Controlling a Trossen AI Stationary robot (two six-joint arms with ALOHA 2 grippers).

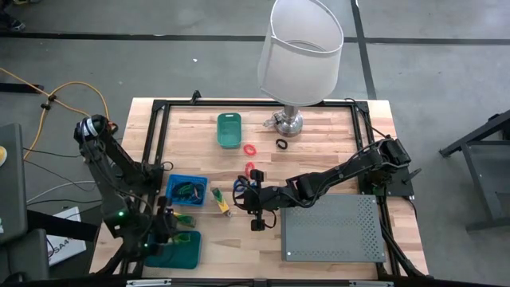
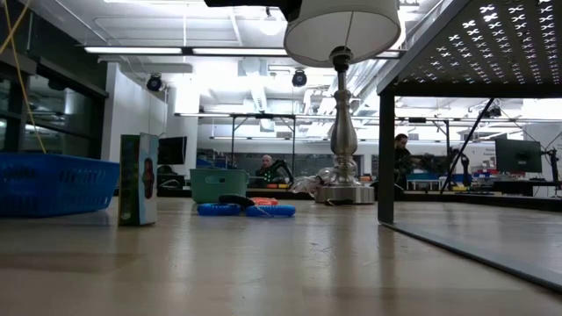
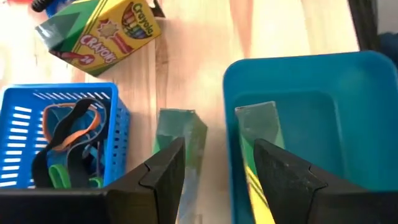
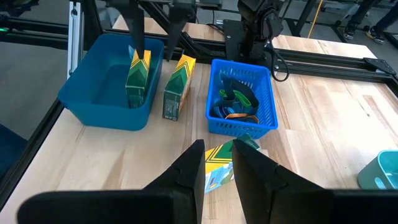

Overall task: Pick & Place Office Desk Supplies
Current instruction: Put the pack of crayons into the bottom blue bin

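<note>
Left gripper (image 3: 219, 147) hangs over the near-left corner of the table with its two dark fingers about half open. One finger is above the deep teal plastic bin (image 3: 298, 59) and the other above the wood just outside its wall, and neither visibly clamps anything. A green-and-yellow cardboard crayon box (image 3: 258, 121) stands upright in that bin close to the inner finger, and it looks like the bin's only content. A second upright green crayon box (image 3: 180, 127) stands on the wood just beside the bin, by the outer finger. I judge the placing of the first box to be finished, so the next move for this arm would be to shift sideways, go down and close on the box outside. The right gripper (image 4: 219, 149) reaches to mid-table with a narrow gap between its fingers and holds nothing. It points at a third crayon box lying flat (image 4: 217, 167) just ahead, so picking it up would mean moving forward and down. The blue mesh plastic basket (image 3: 62, 92) holds a tangle of black, tan, blue and green loops (image 3: 71, 127). The small green plastic tray (image 1: 229, 129) near the far edge looks empty. Red rings (image 1: 250, 149), a black ring (image 1: 281, 143) and blue loops (image 2: 219, 209) lie loose on the wood, not yet sorted.
</note>
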